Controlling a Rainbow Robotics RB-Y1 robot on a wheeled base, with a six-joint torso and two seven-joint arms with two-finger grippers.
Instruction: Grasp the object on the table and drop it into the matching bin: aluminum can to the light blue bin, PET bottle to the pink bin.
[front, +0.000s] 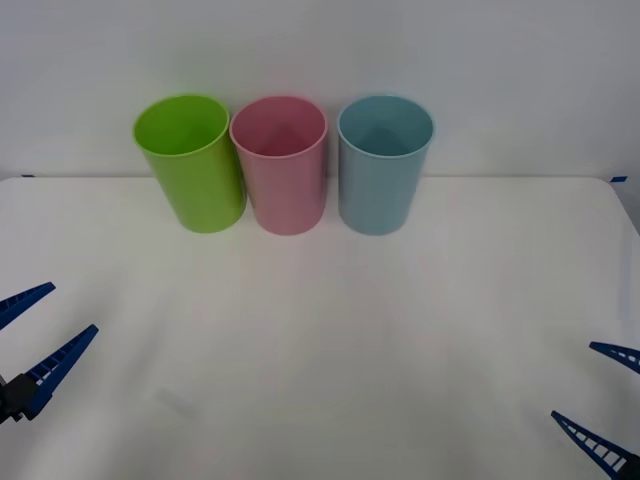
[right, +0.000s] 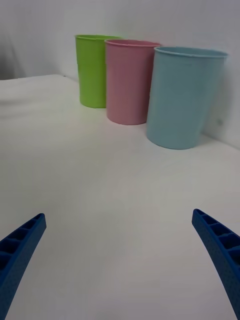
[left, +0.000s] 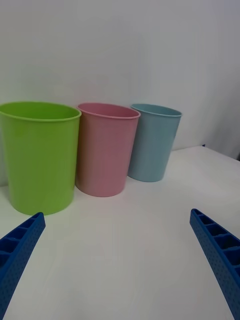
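The table (front: 330, 340) takes up most of what I can see from here, a plain white top running back to a pale wall. No can lies anywhere on it. The bare stretch between the arms and the bins has nothing on it, so I cannot say where the can is; my guess is it sits inside a bin or has not been set out, but the bin mouths in the front view show no metal.

Three bins stand in a row at the far edge, rims up. They seem set that way so either arm can reach over and let something fall in. The green bin (front: 190, 165) is furthest to the robot's left, the pink bin (front: 280, 165) is in the middle and almost touches it, and the blue bin (front: 384, 165) stands just apart on the right.

The left gripper (front: 35, 340) is held well up near the table's left edge, fingers spread wide with nothing between them. The right gripper (front: 605, 400) mirrors it at the right edge, also wide open and empty. Both are well apart from the bins and face them, which reads to me as a waiting pose with the middle left clear for work.

I see no brand, label or writing on the bins, table or fingers.
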